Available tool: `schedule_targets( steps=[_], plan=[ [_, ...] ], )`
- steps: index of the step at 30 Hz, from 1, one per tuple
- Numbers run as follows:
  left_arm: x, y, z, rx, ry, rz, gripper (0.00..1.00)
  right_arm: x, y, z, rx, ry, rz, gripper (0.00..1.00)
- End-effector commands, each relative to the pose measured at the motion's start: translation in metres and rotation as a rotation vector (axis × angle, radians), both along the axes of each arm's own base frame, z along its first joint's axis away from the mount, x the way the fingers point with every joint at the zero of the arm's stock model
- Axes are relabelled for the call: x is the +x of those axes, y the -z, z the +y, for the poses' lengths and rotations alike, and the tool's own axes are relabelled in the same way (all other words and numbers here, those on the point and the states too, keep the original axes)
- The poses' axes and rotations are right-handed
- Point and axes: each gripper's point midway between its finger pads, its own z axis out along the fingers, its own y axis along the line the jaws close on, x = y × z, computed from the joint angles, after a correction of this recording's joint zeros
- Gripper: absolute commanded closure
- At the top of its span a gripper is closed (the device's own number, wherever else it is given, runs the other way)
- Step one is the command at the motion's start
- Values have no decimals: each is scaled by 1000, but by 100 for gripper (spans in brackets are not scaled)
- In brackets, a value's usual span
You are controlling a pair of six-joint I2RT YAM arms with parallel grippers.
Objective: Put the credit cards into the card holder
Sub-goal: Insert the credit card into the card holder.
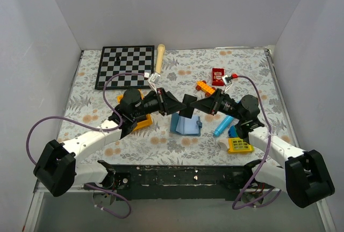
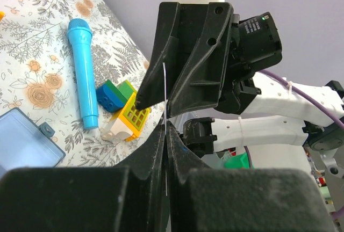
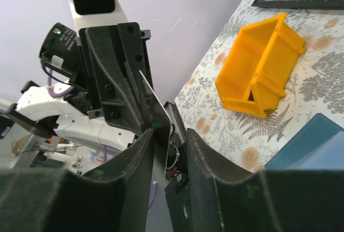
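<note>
The left gripper [image 2: 165, 129] is clamped shut on one black credit card [image 3: 152, 99], held in mid-air. The right gripper [image 3: 169, 135] meets it nose to nose, jaws part-open astride the card's far edge (a gap shows beside the card, so I would not call it a grip). Just below the pair the card holder [image 1: 185, 126] lies opened on the flowered table [image 1: 161, 143], pale blue inside with no card visible in it. By my reading nothing is stowed yet: this card must go down into it, then the second card, which I cannot find in any view.
</note>
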Motion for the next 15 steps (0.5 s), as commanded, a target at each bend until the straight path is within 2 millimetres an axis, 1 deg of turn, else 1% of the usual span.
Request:
schedule_targets(
  steps=[1,2,3,4,5,6,7,8,9,11,12,13,14,15],
  plan=[
    [-5,-9,-2,-36,34,-28,100,-7,-17,1,58,-42,-57,67],
    [-4,-7,-2,-33,31,-24,100,-7,-18,1,61,-47,-55,71],
    [-4,-6,-2,-31,31,-22,100,-8,-18,1,65,-54,-55,77],
    [-3,-6,-2,-31,26,-26,100,-9,-18,2,67,-61,-55,86],
    [-1,-4,-2,-24,22,-20,100,-9,-19,2,68,-61,-57,94],
    [1,-1,-2,-17,15,-16,100,-7,-18,1,66,-55,-48,99],
    [3,1,-1,-6,6,-15,95,-4,-17,0,61,-39,-43,99],
    [5,3,1,7,-11,-19,93,0,-8,-2,35,-13,0,99],
    [9,7,4,24,-36,-13,87,7,2,-6,-2,34,32,99],
    [19,17,11,82,-100,-2,72,21,34,-19,-145,163,138,99],
    [28,25,17,131,-162,18,67,30,46,-30,-224,246,166,99],
    [31,33,23,173,-197,36,59,32,61,-40,-311,304,200,99],
    [33,36,27,194,-222,36,50,36,70,-50,-380,353,211,99],
    [36,42,32,222,-256,49,46,38,77,-56,-430,378,221,99]
  ],
)
